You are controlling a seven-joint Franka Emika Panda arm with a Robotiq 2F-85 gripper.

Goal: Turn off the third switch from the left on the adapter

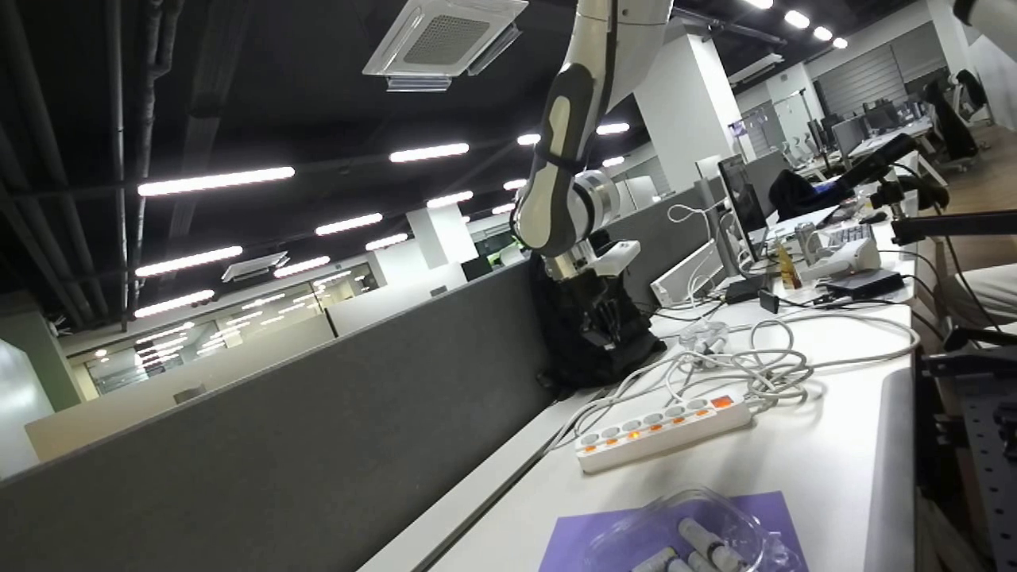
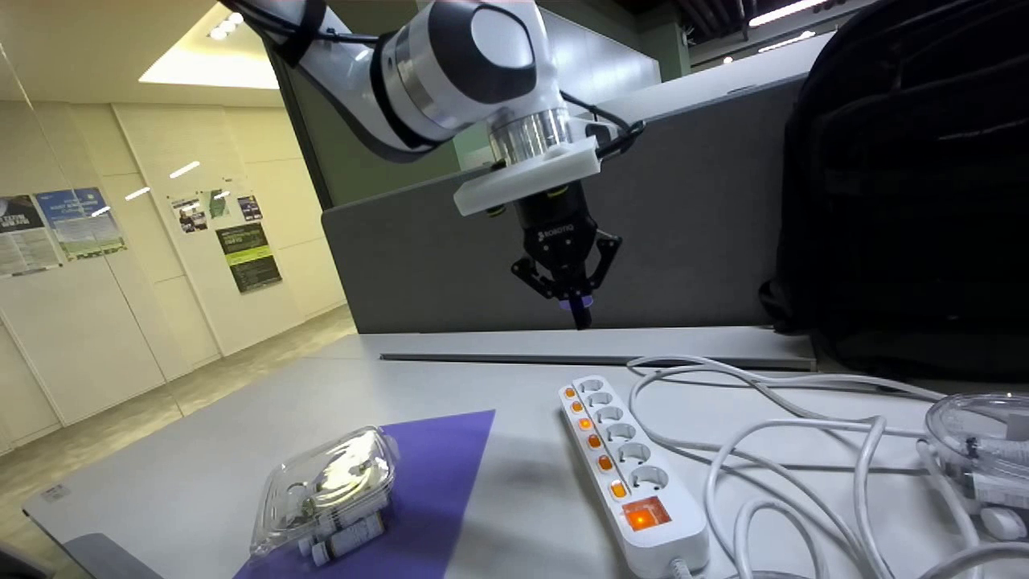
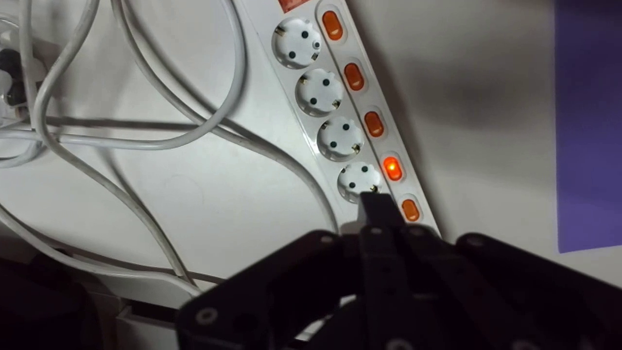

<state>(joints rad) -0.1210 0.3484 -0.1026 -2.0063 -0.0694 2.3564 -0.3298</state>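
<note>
The adapter, a long white power strip, lies on the desk in both exterior views [image 1: 666,442] [image 2: 617,465] and runs diagonally through the wrist view [image 3: 354,109]. Beside its sockets is a row of small orange switches. The third switch from the left [image 1: 633,434] glows; it also glows in the wrist view [image 3: 392,168]. The larger orange main switch [image 2: 645,513] is lit too. My gripper [image 2: 580,320] is shut, pointing down, apart from the strip and above it. A purple band shows at its fingertips. In the wrist view the fingertips [image 3: 381,206] hide part of the strip's end.
White cables [image 1: 783,369] lie looped beside the adapter. A purple sheet [image 2: 450,474] bears a clear plastic box [image 2: 330,486] with tubes. A black backpack [image 2: 908,193] leans on the grey partition [image 2: 691,257] behind the desk. A clear round container [image 2: 985,434] stands among the cables.
</note>
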